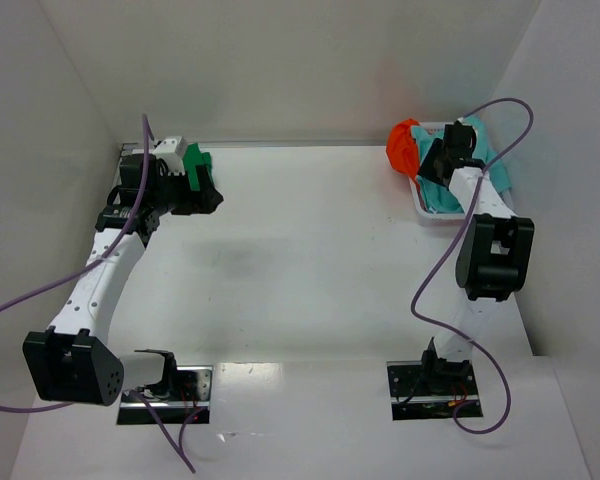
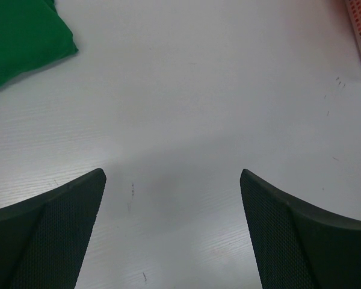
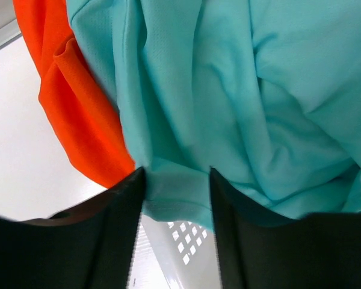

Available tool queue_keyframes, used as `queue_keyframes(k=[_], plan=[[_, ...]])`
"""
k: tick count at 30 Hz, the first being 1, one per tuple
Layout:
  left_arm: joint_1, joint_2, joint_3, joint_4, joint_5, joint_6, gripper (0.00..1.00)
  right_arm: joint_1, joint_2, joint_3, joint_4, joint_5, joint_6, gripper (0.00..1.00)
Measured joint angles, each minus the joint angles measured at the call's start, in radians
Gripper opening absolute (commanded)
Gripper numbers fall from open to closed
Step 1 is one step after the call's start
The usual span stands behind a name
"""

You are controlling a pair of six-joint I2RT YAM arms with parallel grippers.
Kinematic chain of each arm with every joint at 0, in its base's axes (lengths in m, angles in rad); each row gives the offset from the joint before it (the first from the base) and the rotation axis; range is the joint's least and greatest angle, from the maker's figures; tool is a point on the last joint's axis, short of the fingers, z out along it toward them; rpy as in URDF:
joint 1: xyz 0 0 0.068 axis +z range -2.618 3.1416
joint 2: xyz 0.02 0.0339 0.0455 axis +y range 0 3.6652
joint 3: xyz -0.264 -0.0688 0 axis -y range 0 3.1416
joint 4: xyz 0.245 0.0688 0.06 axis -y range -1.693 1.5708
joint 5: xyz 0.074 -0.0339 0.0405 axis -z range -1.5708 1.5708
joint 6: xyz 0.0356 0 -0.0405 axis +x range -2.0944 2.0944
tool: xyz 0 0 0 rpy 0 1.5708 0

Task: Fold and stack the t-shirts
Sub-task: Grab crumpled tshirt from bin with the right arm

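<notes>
1. Our left hand [image 2: 172, 174] hovers wide open over the bare desk [image 2: 198, 90].
2. The dark green t-shirt [image 2: 21, 36] lies at the desk's 10 o'clock corner, near that hand.
3. Our right hand [image 3: 174, 171] reaches into the white mesh basket [image 3: 180, 241] at 2 o'clock. Its fingers stand narrow, and a fold of the light teal t-shirt [image 3: 240, 90] fills the gap. We cannot tell whether the fold is pinched.
4. The bright orange t-shirt [image 3: 78, 120] bulges at the basket's 10 o'clock edge, touching the teal one.

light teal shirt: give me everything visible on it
Light teal t-shirt: soft fine-knit cloth, crumpled in deep folds, heaped in the white mesh basket at the far right of the table. The orange shirt lies against it. The right gripper has its jaws either side of a hem fold; grip unclear.
</notes>
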Motion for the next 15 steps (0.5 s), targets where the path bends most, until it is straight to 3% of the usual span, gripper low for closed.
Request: queue_keyframes(k=[5,7,12,15], plan=[[0.000,0.000,0.000,0.000,0.000,0.000,1.00,0.011,0.010,0.000,0.000,-0.006,-0.007,0.08],[0.000,0.000,0.000,0.000,0.000,0.000,1.00,0.015,0.011,0.001,0.000,-0.001,-0.013,0.00],[0.000,0.000,0.000,0.000,0.023,-0.001,1.00,0.031,0.013,0.032,-0.026,0.011,-0.009,0.00],[-0.003,0.000,0.000,0.000,0.122,0.016,1.00,0.037,-0.001,0.064,-0.042,0.018,-0.006,0.00]])
